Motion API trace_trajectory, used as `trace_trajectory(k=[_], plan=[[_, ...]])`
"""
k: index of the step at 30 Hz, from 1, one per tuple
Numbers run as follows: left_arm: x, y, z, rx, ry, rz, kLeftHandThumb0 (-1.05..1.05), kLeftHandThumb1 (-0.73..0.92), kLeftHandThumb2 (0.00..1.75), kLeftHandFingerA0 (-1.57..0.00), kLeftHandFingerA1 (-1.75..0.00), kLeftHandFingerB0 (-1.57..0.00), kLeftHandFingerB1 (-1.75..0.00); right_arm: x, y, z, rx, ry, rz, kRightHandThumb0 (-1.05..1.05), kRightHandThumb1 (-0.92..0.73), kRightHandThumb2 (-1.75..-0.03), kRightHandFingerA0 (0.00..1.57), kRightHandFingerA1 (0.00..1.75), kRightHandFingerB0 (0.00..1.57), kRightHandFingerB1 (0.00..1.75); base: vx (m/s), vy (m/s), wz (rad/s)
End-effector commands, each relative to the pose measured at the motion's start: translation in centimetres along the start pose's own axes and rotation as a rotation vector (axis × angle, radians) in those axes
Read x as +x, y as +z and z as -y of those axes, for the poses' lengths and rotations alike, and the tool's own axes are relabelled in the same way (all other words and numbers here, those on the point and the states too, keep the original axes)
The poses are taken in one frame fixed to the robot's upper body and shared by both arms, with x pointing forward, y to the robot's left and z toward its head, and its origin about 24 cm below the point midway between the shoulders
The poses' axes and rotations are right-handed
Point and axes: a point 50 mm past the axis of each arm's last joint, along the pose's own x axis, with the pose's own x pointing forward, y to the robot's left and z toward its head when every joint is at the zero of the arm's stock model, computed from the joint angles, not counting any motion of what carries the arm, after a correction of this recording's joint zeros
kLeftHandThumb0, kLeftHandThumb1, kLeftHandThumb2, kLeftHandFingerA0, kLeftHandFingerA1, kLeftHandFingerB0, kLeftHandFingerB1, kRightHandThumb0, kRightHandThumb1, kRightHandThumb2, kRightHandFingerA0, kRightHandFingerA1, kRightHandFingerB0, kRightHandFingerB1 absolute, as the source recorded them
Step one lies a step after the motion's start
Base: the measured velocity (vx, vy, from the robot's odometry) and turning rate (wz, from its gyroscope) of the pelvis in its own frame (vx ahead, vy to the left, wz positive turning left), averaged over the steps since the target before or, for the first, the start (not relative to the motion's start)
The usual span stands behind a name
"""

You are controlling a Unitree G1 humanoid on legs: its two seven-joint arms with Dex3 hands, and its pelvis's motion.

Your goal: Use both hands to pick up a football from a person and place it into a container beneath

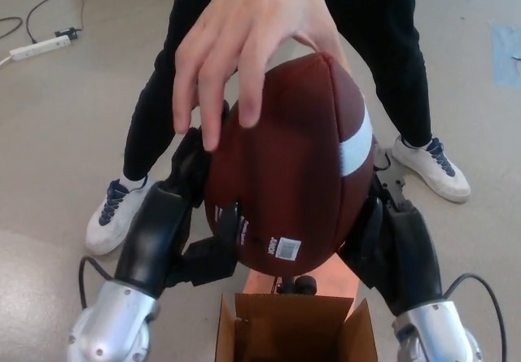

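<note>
Two hands on the ball at once: left hand (191,191) pressed against its left flank, fingers curled to the leather; right hand (383,215) cupped against the lower right flank, mostly hidden behind the ball. Both closed onto the ball (297,171) from opposite sides, squeezing rather than wrapping. Above, a person's hand (244,45) draped over the top end, fingertips spread down the upper left of the leather, not yet let go as far as can be seen.

Ball held in the air, centre of view, directly over an open box (293,329) at the bottom edge, flaps up, well apart from the ball's lower end. Behind, the person's dark trouser legs and white shoes (114,215) on the grey floor (57,134); a power strip (39,48) and cable at far upper left.

Progress, as a judgement: handover about half made. Grip from both sides appears set, but release by the person still to come, then lowering and dropping into the box. Nothing in the box yet.

Long axis near upright, tilted slightly, top end leaning toward picture right and away from the camera, lower end pointing down toward the box. White stripe (356,146) banding the upper right; a small label (286,249) near the lower end. Likely needs a straight descent, given the box mouth looks only a little wider than the ball.
</note>
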Motion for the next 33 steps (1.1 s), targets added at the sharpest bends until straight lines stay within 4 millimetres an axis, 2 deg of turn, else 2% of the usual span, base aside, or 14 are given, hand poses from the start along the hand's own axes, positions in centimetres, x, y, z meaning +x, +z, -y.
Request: trace_trajectory(k=[1,5,6,8,9,10,12,17,21,22,28,29,30,33], plan=[[0.2,-0.8,2.2,0.04,-0.036,-0.021,-0.82,0.73,1.07,-0.04,-0.29,-0.12,-0.27,0.4,0.4,-2.6,0.037,0.079,0.017,-0.78,-0.76,-1.14,0.0,0.2,0.0,0.2,0.0,0.0,0.0],[0.1,-1.2,2.2,0.056,-0.035,-0.035,-0.73,0.7,1.07,-0.02,-0.32,-0.04,-0.3,0.3,0.2,-2.5,0.043,0.068,-0.002,-0.8,-0.78,-1.15,0.0,0.18,0.0,0.18,0.0,0.0,0.0],[0.2,-1.3,2.2,0.057,-0.033,-0.037,-0.83,0.74,0.84,-0.1,-0.26,-0.08,-0.22,0.3,0.2,-2.5,0.043,0.068,-0.002,-0.78,-0.77,-1.14,0.0,0.2,0.0,0.2,0.0,0.0,0.0],[0.4,-1.5,2.2,0.068,-0.034,-0.041,-0.82,0.75,0.84,-0.1,-0.27,-0.08,-0.22,0.4,0.1,-2.4,0.032,0.066,-0.003,-0.78,-0.78,-1.15,0.0,0.19,0.0,0.19,0.0,0.0,0.0],[0.4,-1.5,2.2,0.066,-0.034,-0.044,-0.82,0.75,0.83,-0.1,-0.27,-0.08,-0.22,0.4,0.1,-2.3,0.027,0.065,-0.005,-0.79,-0.92,-0.72,0.0,0.17,0.0,0.19,0.0,0.0,0.0],[0.4,-1.6,2.2,0.064,-0.034,-0.047,-0.82,0.75,0.83,-0.1,-0.27,-0.08,-0.22,0.5,0.0,-2.2,0.022,0.063,-0.007,-0.79,-0.92,-0.72,0.0,0.17,0.0,0.19,0.0,0.0,0.0],[0.7,-2.2,2.3,0.068,-0.038,-0.062,-0.83,0.78,0.85,-0.11,-0.27,-0.09,-0.24,0.7,-0.2,-1.9,0.014,0.049,-0.018,-0.84,-0.84,-1.16,0.0,0.12,0.0,0.13,0.0,0.0,0.0],[1.2,-3.3,2.5,0.049,-0.029,-0.079,-0.8,0.92,0.7,-0.15,-0.26,-0.12,-0.23,1.1,-0.9,-1.4,0.007,0.032,-0.059,-0.88,-0.86,-1.16,0.0,0.09,0.03,0.11,0.0,0.0,0.0],[2.2,-4.6,2.6,-0.018,-0.023,-0.121,-0.85,0.8,0.84,-0.11,-0.28,-0.12,-0.29,2.0,-1.6,-0.3,-0.005,0.017,-0.098,-0.87,-0.89,-1.16,0.0,0.07,0.02,0.11,0.0,0.0,0.0],[2.7,-5.1,2.7,-0.038,-0.022,-0.144,-0.74,0.73,1.11,-0.03,-0.32,-0.07,-0.36,2.4,-1.9,0.2,0.001,0.013,-0.116,-0.88,-0.9,-1.17,0.0,0.07,0.03,0.1,0.0,0.0,0.0],[4.6,-6.3,2.5,-0.023,-0.025,-0.2,-0.83,0.8,1.13,-0.04,-0.23,-0.12,-0.28,3.9,-2.6,1.6,0.028,0.005,-0.157,-0.82,-0.92,-1.21,0.0,0.12,0.0,0.11,0.0,0.0,0.0],[5.0,-6.4,2.4,-0.014,-0.025,-0.208,-0.73,0.75,1.13,-0.02,-0.29,-0.04,-0.32,4.2,-2.6,1.9,0.019,0.004,-0.157,-0.69,-0.92,-0.93,0.0,0.0,0.0,0.07,0.0,0.0,0.0],[5.2,-6.5,2.4,-0.009,-0.024,-0.209,-0.72,0.76,1.13,-0.02,-0.29,-0.04,-0.32,4.4,-2.7,2.1,0.027,0.008,-0.159,-0.82,-0.87,-1.12,0.0,0.0,0.0,0.02,0.0,0.0,0.0],[5.9,-6.6,2.3,-0.001,-0.026,-0.214,-0.83,0.83,1.14,-0.07,-0.2,-0.09,-0.26,4.9,-2.9,2.7,0.068,0.011,-0.174,-0.81,-0.87,-1.11,0.0,0.0,0.0,0.02,0.0,0.0,0.0]])
